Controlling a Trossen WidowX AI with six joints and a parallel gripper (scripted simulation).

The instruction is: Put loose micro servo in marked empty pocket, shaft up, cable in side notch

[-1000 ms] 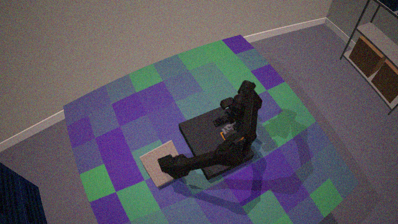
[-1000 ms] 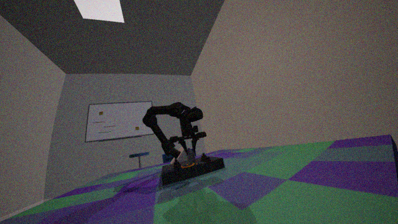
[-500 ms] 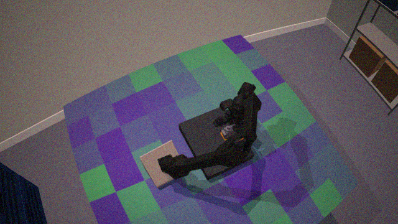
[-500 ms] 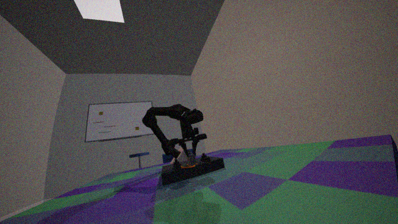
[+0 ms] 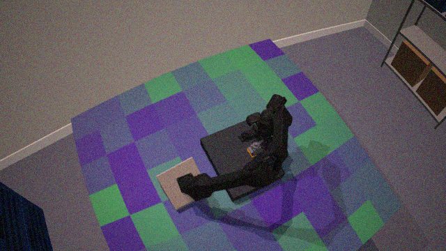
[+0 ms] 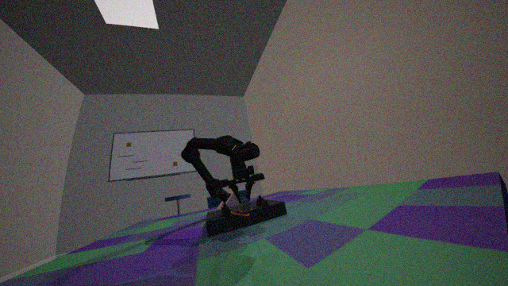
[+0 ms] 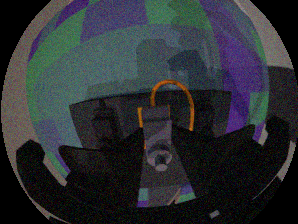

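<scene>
- Top view: you've got the arm (image 5: 240, 174) folded over the dark deck (image 5: 223, 148), which lies on the purple-green checkered mat (image 5: 164, 115). The pincer (image 5: 256, 146) points down at the deck's right side, just beside a small orange mark (image 5: 250, 151). The micro servo (image 5: 255, 145) shows only as a pale speck under the wrist; too small to read its pose. A tan pad (image 5: 172, 179) lies on the mat at the deck's lower-left corner, with the arm's base end over it.
- Exterior view: the arm (image 6: 216, 152) arches up and drops the pincer (image 6: 242, 200) straight down onto the deck (image 6: 246, 220). The orange outline (image 6: 240, 214) sits right below the fingers. You can't tell from here whether the servo touches the deck.
- Wrist view: the pincer (image 7: 160, 163) is clamped on the micro servo (image 7: 158, 156), the grey body between the two dark fingers, its round shaft end facing the camera. The orange-outlined pocket (image 7: 166, 104) lies directly beyond it on the deck (image 7: 100, 119). Depth of seating unclear; ears and cable not resolvable.
</scene>
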